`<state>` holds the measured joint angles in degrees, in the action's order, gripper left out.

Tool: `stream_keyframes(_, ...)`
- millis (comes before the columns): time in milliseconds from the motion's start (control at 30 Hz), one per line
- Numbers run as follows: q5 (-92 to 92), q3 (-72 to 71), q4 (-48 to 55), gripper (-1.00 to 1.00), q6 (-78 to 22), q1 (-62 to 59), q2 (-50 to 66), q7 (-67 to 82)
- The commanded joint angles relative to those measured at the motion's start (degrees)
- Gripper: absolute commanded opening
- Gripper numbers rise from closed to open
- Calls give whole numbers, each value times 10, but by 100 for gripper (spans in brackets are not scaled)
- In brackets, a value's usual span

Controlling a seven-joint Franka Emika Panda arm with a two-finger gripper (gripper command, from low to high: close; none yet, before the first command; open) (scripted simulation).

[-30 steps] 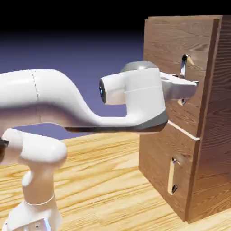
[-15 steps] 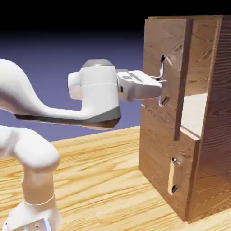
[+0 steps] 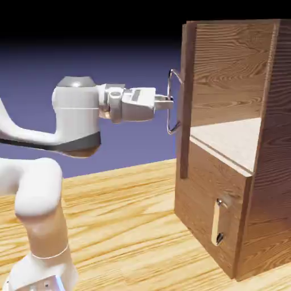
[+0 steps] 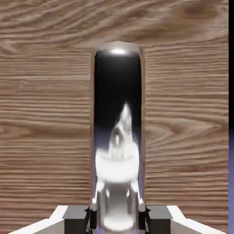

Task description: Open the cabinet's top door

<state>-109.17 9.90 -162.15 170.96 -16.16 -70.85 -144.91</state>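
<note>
Wooden table with a cabinet and a robot base seen on it.
In the exterior view, a pale yellow tabletop marked by wavy, darker grain is shown, its far edge slanted upward toward the exterior view's right. The brown cabinet is set upright directly on the wood at the exterior view's right, its nearest bottom corner placed low in the frame. The white base is seen at the lower left, well apart from the cabinet; its foot is cut off by the bottom edge.
</note>
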Motion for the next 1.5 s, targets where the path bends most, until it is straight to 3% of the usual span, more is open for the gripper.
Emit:
stream_keyframes(0, 25, -11, -8, -100, 2, -12, -10, 16)
stream_keyframes(267, 225, -67, -68, -100, -53, -24, -98, 165)
stream_keyframes(767, 549, -331, -89, -100, -395, 110, -241, 277)
stream_keyframes(1067, 693, -518, 6, -100, -595, 103, -211, 266)
stream_keyframes(1467, 817, -695, 250, -100, -859, -78, -149, 268)
